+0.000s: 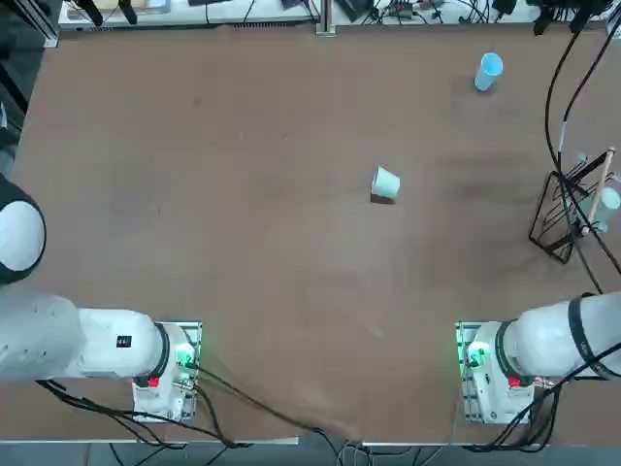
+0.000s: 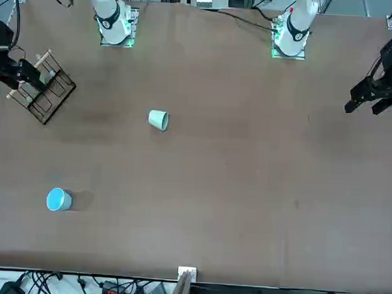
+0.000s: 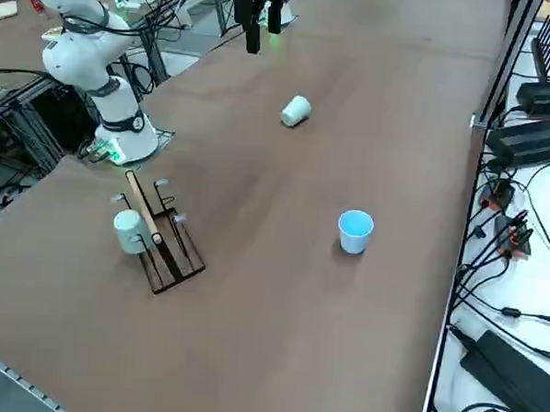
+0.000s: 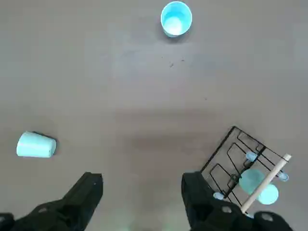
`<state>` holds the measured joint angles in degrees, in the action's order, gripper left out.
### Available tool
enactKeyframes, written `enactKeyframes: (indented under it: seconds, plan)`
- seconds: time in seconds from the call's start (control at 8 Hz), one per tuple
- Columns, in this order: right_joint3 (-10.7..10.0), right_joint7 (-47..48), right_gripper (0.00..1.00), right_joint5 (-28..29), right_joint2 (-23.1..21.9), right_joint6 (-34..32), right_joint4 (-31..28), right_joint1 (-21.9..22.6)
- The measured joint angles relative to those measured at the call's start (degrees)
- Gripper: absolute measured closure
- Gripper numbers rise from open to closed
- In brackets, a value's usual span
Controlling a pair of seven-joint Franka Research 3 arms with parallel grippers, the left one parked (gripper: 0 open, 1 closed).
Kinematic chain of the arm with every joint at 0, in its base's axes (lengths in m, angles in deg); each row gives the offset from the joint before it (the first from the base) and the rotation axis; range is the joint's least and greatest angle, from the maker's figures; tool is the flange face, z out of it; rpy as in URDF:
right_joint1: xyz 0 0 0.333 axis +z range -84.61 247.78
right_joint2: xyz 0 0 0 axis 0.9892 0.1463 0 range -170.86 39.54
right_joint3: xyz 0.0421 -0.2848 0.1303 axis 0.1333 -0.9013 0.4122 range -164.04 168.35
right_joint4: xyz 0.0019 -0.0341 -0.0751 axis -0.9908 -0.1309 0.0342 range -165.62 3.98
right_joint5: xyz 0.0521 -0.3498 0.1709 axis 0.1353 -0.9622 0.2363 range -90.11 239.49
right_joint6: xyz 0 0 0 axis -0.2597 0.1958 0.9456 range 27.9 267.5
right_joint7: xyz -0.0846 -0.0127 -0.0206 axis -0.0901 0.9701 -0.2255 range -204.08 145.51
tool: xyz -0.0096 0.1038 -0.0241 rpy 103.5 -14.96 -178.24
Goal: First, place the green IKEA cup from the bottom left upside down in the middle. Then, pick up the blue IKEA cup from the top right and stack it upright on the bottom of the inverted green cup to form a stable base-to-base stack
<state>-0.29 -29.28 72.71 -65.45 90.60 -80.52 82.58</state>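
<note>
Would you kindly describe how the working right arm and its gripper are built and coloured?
The right arm is made of rounded, glossy white segments with dark bands at the joints, rising from a white base that glows green and carries red marks. Black cables trail from that base. The right gripper is matte black, with two blocky, angular fingers.

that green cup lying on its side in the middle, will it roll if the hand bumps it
Probably. The green IKEA cup lies on its side on the bare table, so a nudge would likely swing it in an arc, being tapered. It looks like thin plastic, so likely light and easily pushed away. The open right hand is nowhere near it.
</note>
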Motion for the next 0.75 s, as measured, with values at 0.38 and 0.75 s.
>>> enactKeyframes:
  seconds: [0.38,0.75]
  plan:
    - [0.14,0.00,0.00,0.00,0.00,0.00,0.18,0.16]
    - [0.52,-0.11,0.00,-1.45,0.54,0.02,0.17,4.64]
